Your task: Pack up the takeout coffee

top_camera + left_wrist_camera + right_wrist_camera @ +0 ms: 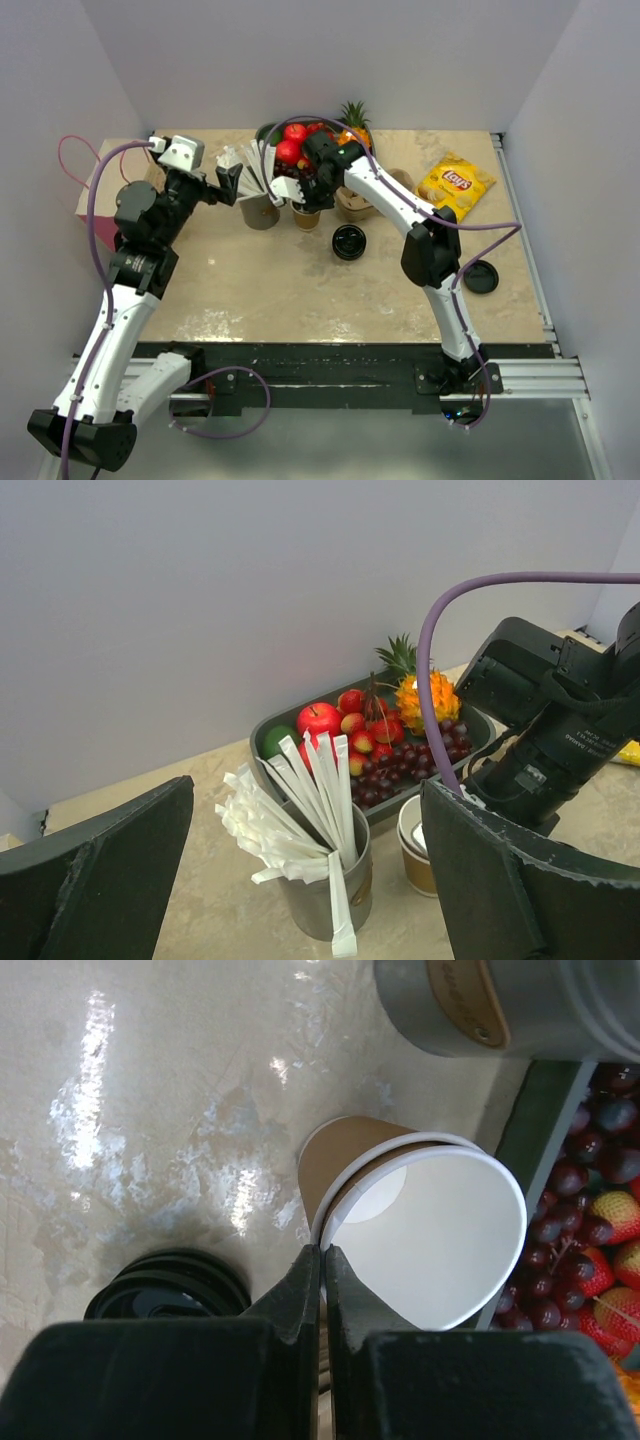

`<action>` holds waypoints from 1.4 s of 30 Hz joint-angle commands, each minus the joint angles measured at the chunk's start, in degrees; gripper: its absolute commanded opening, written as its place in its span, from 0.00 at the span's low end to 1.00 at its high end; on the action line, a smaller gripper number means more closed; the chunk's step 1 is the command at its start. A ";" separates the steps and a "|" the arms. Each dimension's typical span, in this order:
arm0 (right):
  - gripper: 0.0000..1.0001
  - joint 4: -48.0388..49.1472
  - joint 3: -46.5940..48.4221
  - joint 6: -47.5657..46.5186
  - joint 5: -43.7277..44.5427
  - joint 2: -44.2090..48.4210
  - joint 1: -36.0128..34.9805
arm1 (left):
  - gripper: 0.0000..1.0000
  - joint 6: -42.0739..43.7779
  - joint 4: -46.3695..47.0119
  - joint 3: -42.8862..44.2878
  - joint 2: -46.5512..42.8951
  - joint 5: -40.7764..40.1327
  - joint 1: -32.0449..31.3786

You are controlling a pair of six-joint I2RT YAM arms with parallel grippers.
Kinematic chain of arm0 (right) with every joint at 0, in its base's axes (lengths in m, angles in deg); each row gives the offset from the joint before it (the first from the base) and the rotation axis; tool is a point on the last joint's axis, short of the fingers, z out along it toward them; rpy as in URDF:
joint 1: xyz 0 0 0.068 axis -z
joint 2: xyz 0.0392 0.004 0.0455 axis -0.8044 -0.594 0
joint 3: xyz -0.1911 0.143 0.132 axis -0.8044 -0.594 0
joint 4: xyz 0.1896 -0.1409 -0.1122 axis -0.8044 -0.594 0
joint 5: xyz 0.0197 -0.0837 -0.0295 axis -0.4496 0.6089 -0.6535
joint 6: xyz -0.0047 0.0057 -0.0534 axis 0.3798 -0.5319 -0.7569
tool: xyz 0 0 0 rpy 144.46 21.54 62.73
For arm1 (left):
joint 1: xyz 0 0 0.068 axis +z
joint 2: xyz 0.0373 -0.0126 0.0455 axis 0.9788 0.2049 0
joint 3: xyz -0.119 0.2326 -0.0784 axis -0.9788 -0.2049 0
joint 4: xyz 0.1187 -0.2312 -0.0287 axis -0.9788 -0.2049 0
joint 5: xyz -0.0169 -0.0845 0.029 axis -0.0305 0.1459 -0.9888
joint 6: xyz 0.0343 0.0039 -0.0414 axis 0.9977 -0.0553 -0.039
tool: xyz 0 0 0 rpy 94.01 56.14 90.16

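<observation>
Beige tabletop (260, 290), grey walls (330, 60) | left hand (307, 800) apart | right hand (322, 1252) pinches lidless cup (440, 1250)

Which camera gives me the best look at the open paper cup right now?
Right wrist: the paper cup sits mid-frame, white inside, with the right gripper shut on its near rim. Top external shows only its brown side under that arm. Left wrist catches part of its rim and side, beside the straw holder.
</observation>
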 commanded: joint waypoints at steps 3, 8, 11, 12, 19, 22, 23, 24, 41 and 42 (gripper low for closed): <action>0.00 7.53 1.02 4.86 2.31 6.06 -0.82 | 0.99 -0.73 2.20 0.12 0.23 0.08 0.36; 0.00 13.68 -8.64 4.24 5.49 10.81 -2.23 | 0.99 -0.99 2.55 0.30 1.03 0.51 0.36; 0.00 13.86 -8.48 4.42 7.84 10.99 -2.67 | 0.99 -1.08 2.55 1.00 1.55 0.78 0.36; 0.00 13.78 -8.48 4.33 8.99 11.16 -3.02 | 0.99 -1.08 2.47 1.17 1.55 0.61 0.36; 0.00 12.82 -5.76 7.23 5.76 17.13 -2.93 | 0.99 -0.99 2.03 2.23 1.73 -0.10 0.36; 0.00 8.36 -4.26 6.36 2.15 20.30 -3.02 | 0.99 -0.99 2.38 2.58 1.99 -0.19 0.36; 0.00 7.03 -4.87 6.18 1.36 21.09 -3.02 | 0.99 -0.99 2.55 2.76 2.08 -0.19 0.28; 0.00 5.62 -5.74 6.00 -0.65 21.97 -3.02 | 0.99 -0.99 2.55 2.85 2.17 -0.19 0.27; 0.00 15.71 -43.19 9.95 1.70 35.34 -15.50 | 0.99 -1.69 -1.75 3.63 1.90 -2.65 -1.66; 0.00 15.80 -43.37 10.39 1.79 34.90 -16.20 | 0.99 -1.69 -1.93 3.64 1.91 -2.91 -1.66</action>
